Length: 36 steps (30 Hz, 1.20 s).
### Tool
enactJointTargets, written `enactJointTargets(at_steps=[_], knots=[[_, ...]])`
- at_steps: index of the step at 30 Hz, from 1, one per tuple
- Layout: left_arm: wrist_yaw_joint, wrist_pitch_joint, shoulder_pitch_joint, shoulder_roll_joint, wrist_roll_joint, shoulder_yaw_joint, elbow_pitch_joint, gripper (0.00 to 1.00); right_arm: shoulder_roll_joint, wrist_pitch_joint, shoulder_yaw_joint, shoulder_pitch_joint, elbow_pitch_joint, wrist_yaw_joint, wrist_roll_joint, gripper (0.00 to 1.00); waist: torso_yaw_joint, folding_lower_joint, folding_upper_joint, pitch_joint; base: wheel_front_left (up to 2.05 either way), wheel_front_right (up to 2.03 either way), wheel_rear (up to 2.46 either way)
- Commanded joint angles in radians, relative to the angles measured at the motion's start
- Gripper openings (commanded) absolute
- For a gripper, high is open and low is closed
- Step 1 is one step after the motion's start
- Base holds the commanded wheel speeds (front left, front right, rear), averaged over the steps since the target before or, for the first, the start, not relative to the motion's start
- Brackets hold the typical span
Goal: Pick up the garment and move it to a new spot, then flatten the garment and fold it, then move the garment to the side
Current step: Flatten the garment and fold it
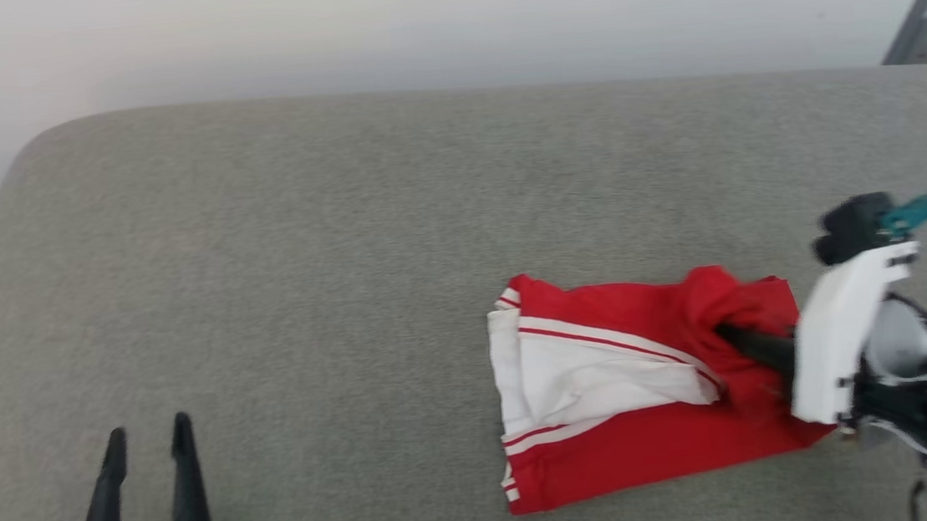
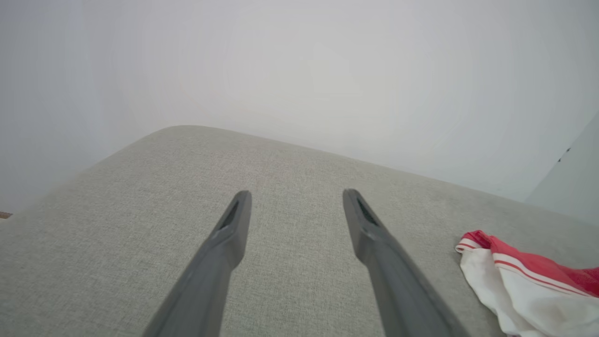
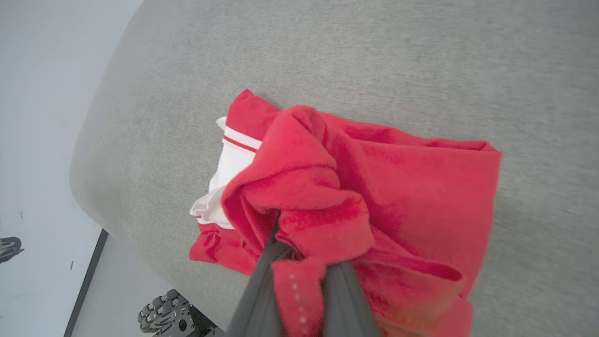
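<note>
Gripping the garment [image 1: 655,437] with the right hand [image 1: 739,337]: fingers are pinched narrow on a bunched red edge, and in the right wrist view the cloth is wrapping around both of them. The garment is lying at lower right of centre in the head view, on the grey fabric-covered surface [image 1: 345,246], in a compact, roughly rectangular stack with a white sleeve layered over the red. I'm judging the relocate and flatten steps as done, and the fold as still under way. What's remaining is finishing the fold and the last step, moving it to the side, and this grip is folding the red end over the white part. The fold is bunching up where it's pinched, so it's risking coming undone. The left hand [image 1: 149,439] is sitting at lower left, fingers spread wide, holding nothing, well apart from the cloth. Counting: one garment, two hands, one surface.
</note>
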Motion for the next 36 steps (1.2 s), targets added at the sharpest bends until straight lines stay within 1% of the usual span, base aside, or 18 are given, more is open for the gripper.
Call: enactJointTargets(at_steps=[1, 6, 10, 11, 12, 13, 14, 18, 23, 27, 32, 33, 36], knots=[[-0.003, -0.005, -0.018, 0.003, 0.000, -0.007, -0.001, 1.00, 0.006, -0.011, 0.016, -0.016, 0.009, 0.004, -0.006, 0.00, 0.022, 0.0000, -0.0001, 0.002, 0.00, 0.00, 0.00], [-0.003, -0.005, -0.040, 0.008, -0.008, -0.043, 0.011, 1.00, 0.043, -0.064, 0.111, -0.057, 0.086, 0.004, -0.014, 0.00, 0.077, 0.0000, -0.0001, 0.004, 0.00, 0.00, 0.00], [-0.003, -0.005, -0.053, 0.009, -0.017, -0.062, 0.022, 1.00, 0.052, -0.105, 0.173, -0.088, 0.167, 0.004, -0.021, 0.00, 0.115, 0.0000, -0.0001, 0.003, 0.00, 0.00, 0.00], [-0.003, -0.005, -0.055, 0.008, -0.019, -0.066, 0.024, 1.00, 0.052, -0.118, 0.185, -0.096, 0.186, 0.004, -0.022, 0.09, 0.122, 0.0000, -0.0001, 0.002, 0.00, 0.00, 0.00], [-0.003, -0.005, -0.056, 0.008, -0.019, -0.068, 0.025, 1.00, 0.051, -0.130, 0.195, -0.102, 0.207, 0.004, -0.025, 0.30, 0.128, 0.0000, -0.0001, 0.002, 0.00, 0.00, 0.00], [-0.003, -0.005, -0.056, 0.009, -0.019, -0.070, 0.026, 1.00, 0.045, -0.141, 0.212, -0.109, 0.223, 0.004, -0.030, 0.49, 0.132, 0.0000, -0.0001, 0.001, 0.00, 0.00, 0.00], [-0.003, -0.005, -0.055, 0.008, -0.021, -0.067, 0.028, 1.00, 0.040, -0.151, 0.226, -0.116, 0.235, 0.004, -0.031, 1.00, 0.134, 0.0000, -0.0001, 0.000, 0.00, 0.00, 0.00], [-0.003, -0.005, -0.047, 0.006, -0.028, -0.057, 0.027, 1.00, 0.034, -0.178, 0.265, -0.133, 0.258, 0.004, -0.001, 1.00, 0.132, 0.0000, -0.0001, -0.005, 0.00, 0.00, 0.00], [-0.003, -0.005, -0.034, 0.007, -0.026, -0.039, 0.023, 1.00, 0.004, -0.191, 0.288, -0.133, 0.206, 0.004, 0.054, 1.00, 0.102, 0.0000, -0.0001, -0.014, 0.00, 0.00, 0.00], [-0.003, -0.005, -0.025, 0.009, -0.023, -0.024, 0.016, 1.00, -0.040, -0.218, 0.266, -0.116, 0.148, 0.003, 0.065, 1.00, 0.065, 0.0000, -0.0001, -0.024, 0.00, 0.00, 0.00], [-0.003, -0.005, -0.009, 0.014, -0.020, -0.003, 0.009, 1.00, -0.086, -0.283, 0.205, -0.083, 0.088, 0.003, 0.063, 1.00, 0.016, 0.0000, -0.0001, -0.036, 0.00, 0.00, 0.00], [-0.003, -0.005, -0.009, 0.014, -0.020, -0.003, 0.009, 1.00, -0.086, -0.283, 0.205, -0.083, 0.088, 0.003, 0.063, 1.00, 0.016, 0.0000, -0.0001, -0.036, 0.00, 0.00, 0.00], [-0.003, -0.005, -0.004, 0.016, -0.017, 0.011, 0.003, 1.00, -0.104, -0.348, 0.169, -0.053, 0.060, 0.003, 0.067, 1.00, -0.014, 0.0000, -0.0001, -0.044, 0.00, 0.00, 0.00]])
